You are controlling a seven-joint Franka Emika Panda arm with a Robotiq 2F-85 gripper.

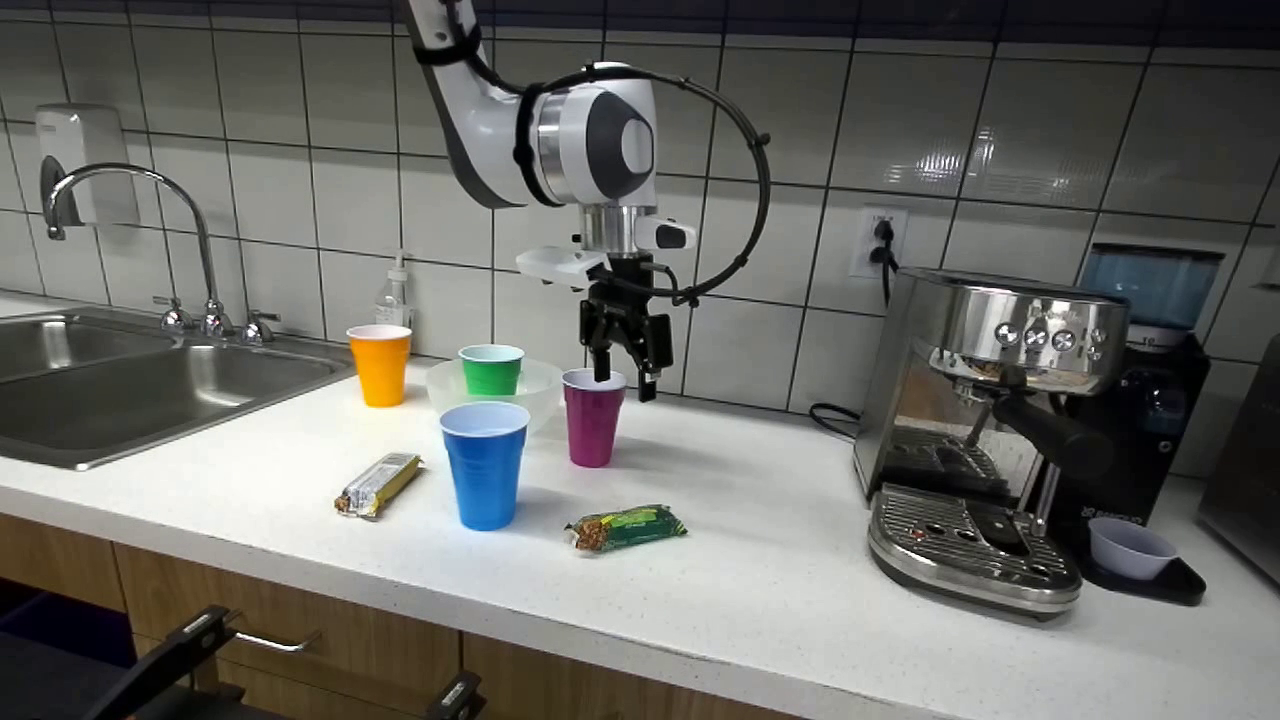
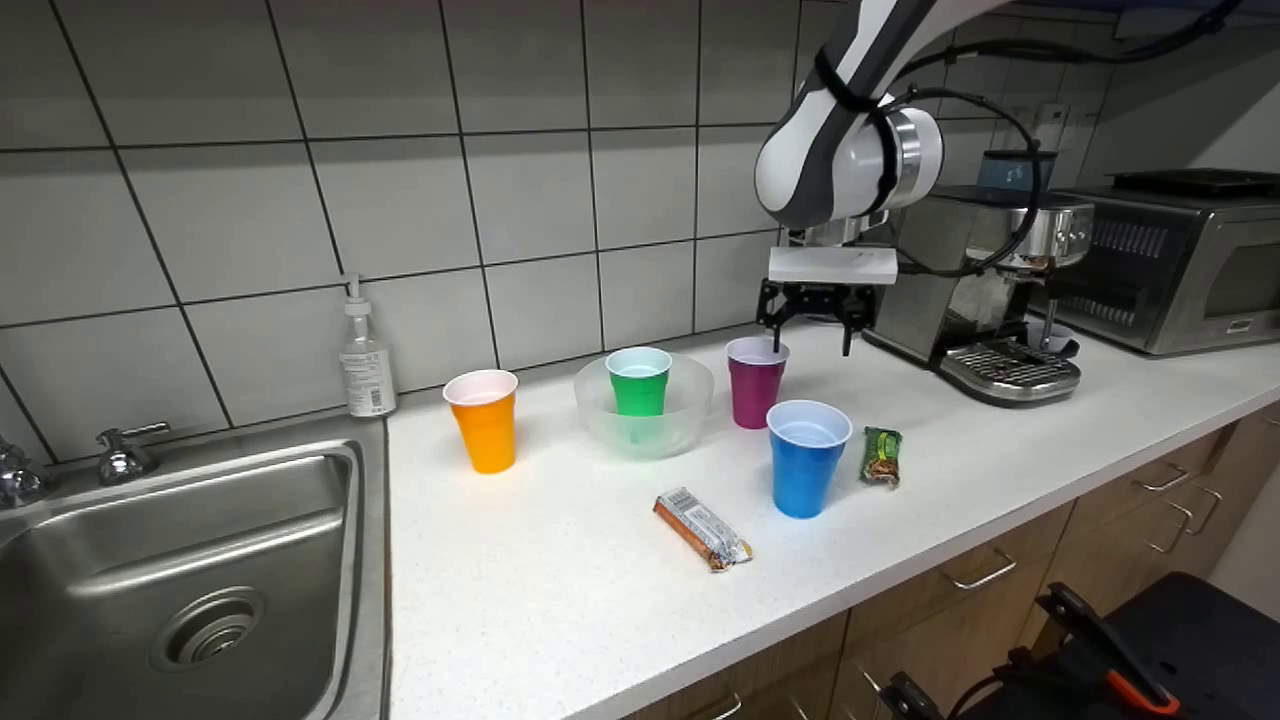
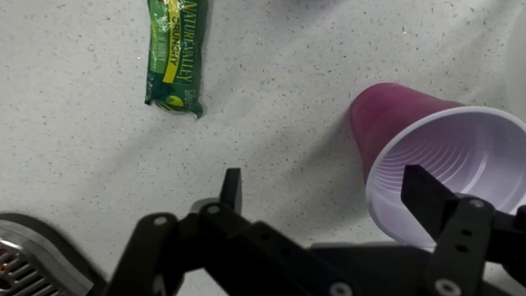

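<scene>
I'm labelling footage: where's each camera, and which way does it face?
An exterior view: before the counter, facing the tiled wall; arm and gripper show.
An exterior view: near the sink, looking obliquely along the counter; both show.
Wrist view: above the counter, facing down; open gripper shows.
Both exterior views share the sink and purple cup.

The sink (image 1: 170,405) sits in the counter (image 1: 740,560) at left, the coffee machine (image 1: 945,440) on it at right. Between them, left to right: a cup (image 1: 380,372), a bowl (image 2: 600,415) holding a second cup (image 2: 640,390), a third cup (image 1: 594,428) under the end effector (image 2: 811,348). Nearer, a fourth cup (image 1: 485,475) stands between a left bar (image 1: 380,485) and a right bar (image 1: 627,528).
</scene>
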